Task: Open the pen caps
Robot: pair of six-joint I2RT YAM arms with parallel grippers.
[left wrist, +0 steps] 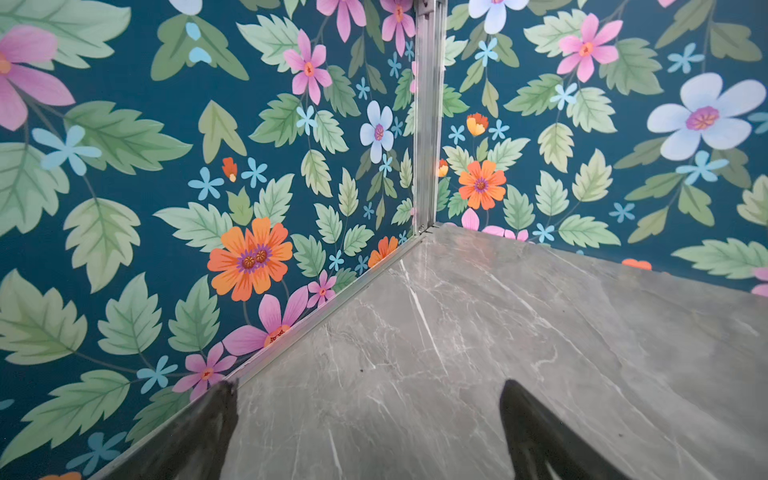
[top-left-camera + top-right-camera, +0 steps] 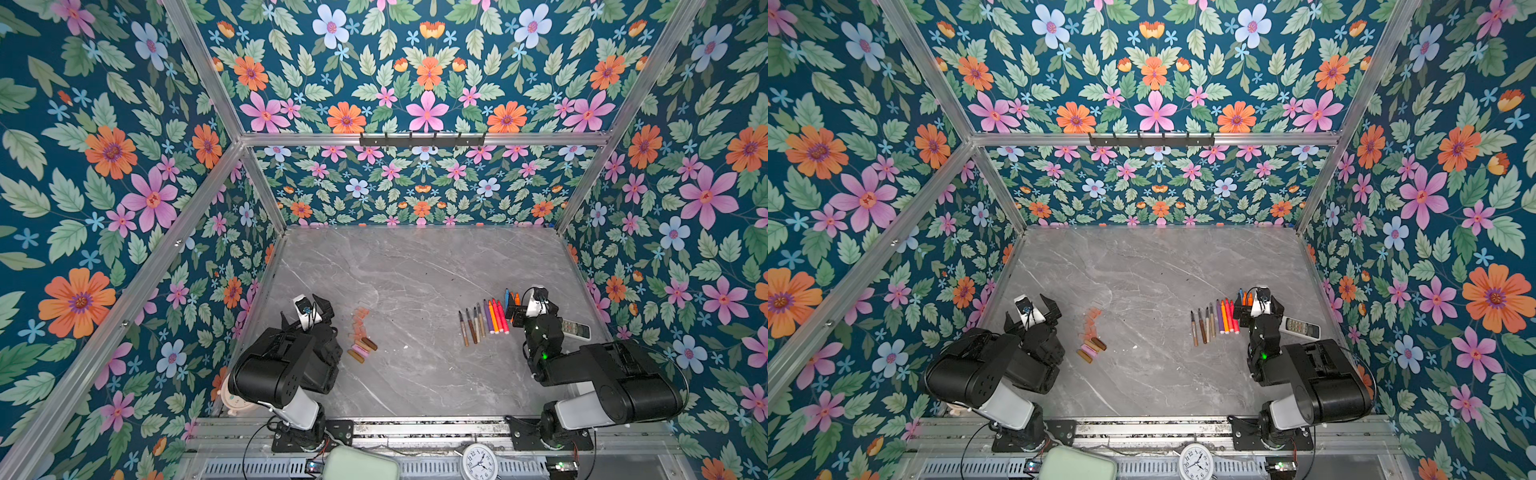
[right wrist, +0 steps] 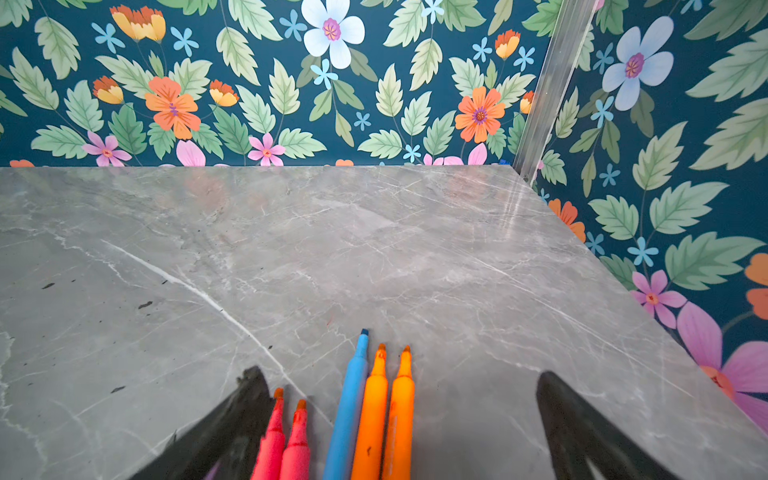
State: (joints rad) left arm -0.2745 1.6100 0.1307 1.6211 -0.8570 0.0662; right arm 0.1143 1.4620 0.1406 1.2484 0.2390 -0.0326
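**tabletop_tom:** What's your feed showing? Where are the pens?

**yam_op:** I'm using the white remote [image 2: 575,329] as my marker. The pens [image 2: 484,320] lie in a row on the table [image 2: 415,257] just left of it, and my right gripper [image 3: 399,374] sits between the remote and most of the row. Its jaws are spread wide and aren't clamping anything. On the wrist cam a blue pen [image 3: 347,411] and two orange pens [image 3: 372,411] lie flat between the fingers, tips bare.

**tabletop_tom:** And the caps?

**yam_op:** The pen caps [image 2: 361,334] are in a loose line well apart from the remote, way over left across the table, all off the pens. My left gripper [image 1: 368,386] is just past them, even farther from the remote. It's wide open too and holding nothing, with just marble showing between its fingers.
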